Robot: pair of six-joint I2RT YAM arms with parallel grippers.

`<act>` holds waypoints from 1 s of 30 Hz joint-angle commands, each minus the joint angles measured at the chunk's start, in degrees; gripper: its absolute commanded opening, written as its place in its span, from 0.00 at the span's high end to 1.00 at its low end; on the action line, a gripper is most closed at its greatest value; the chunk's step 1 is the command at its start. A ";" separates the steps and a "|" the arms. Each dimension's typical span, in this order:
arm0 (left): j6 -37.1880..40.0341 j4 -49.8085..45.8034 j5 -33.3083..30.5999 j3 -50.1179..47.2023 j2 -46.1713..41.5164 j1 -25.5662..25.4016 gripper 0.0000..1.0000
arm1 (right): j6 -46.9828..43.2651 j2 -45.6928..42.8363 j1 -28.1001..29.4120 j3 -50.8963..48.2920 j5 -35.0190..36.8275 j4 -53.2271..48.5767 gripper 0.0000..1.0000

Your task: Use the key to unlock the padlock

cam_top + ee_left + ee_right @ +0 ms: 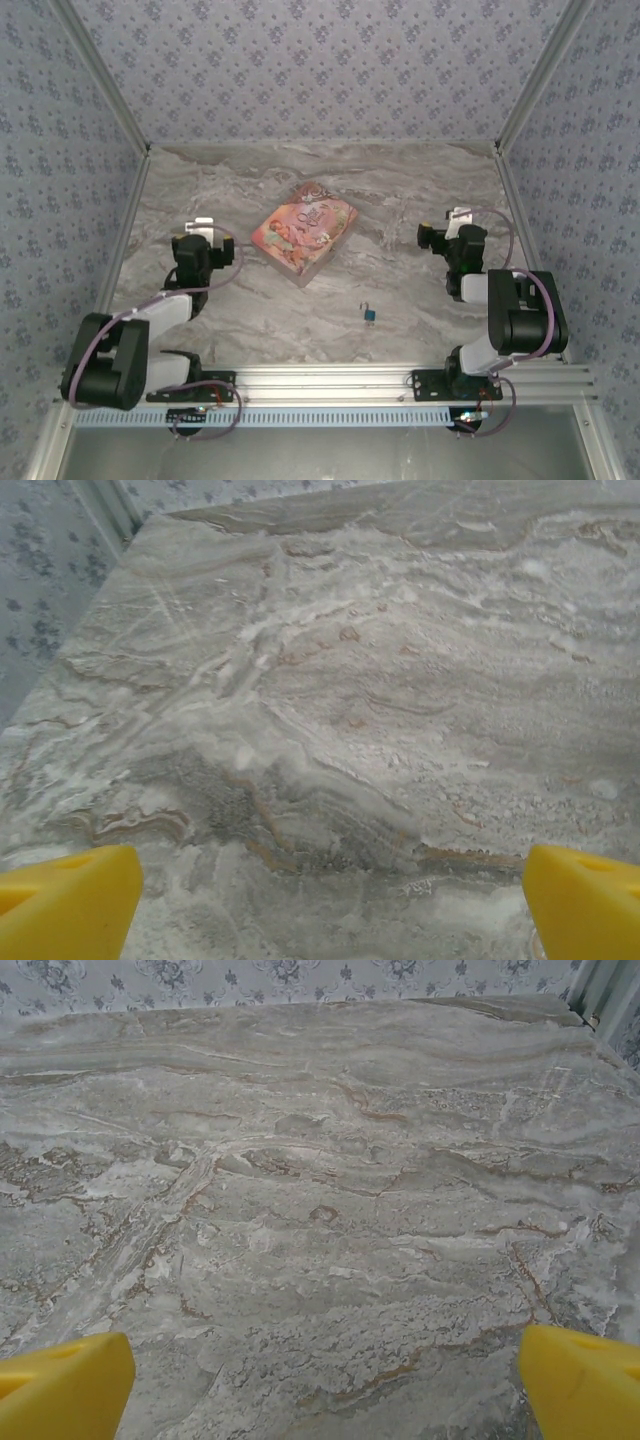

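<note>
Item 1, table [400, 190]: grey marbled surface, walled by patterned blue panels. I am viewing it from above and through both wrist cameras.

Item 2, padlock [370, 315]: blue-teal body with a thin silvery shackle. It is lying on the table toward the near edge, roughly midway between the two arms and a little closer to the right one. It is sitting well apart from both end effectors, and nothing is touching it.

Item 3, key: at this size I am not managing to tell it apart from the padlock.

Item 4, pink tin [305, 230]: rectangular and illustrated. It is resting flat near the table's centre, turned at an angle, farther back than the padlock and apart from it.

Item 5, left end effector [320, 910]: its yellow fingers [60, 905] are standing wide apart at the wrist view's lower corners, with bare marble between them. It is gripping nothing. From above, it [205, 228] is hovering left of the pink tin.

Item 6, right end effector [320, 1390]: its yellow fingers [585, 1380] are likewise spread wide over bare table, carrying nothing. From above, it [455, 220] is hanging right of the pink tin.
</note>
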 commanded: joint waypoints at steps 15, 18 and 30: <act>-0.69 18.47 10.55 2.54 15.56 8.96 0.01 | -0.19 0.35 -0.11 0.13 0.47 -1.54 0.00; -4.70 15.82 15.38 3.99 15.47 13.46 0.01 | -0.12 0.38 -0.16 0.30 0.58 -1.80 0.00; -4.37 15.11 14.10 4.30 15.39 12.78 0.00 | -1.17 0.39 1.41 0.39 3.25 -1.80 0.00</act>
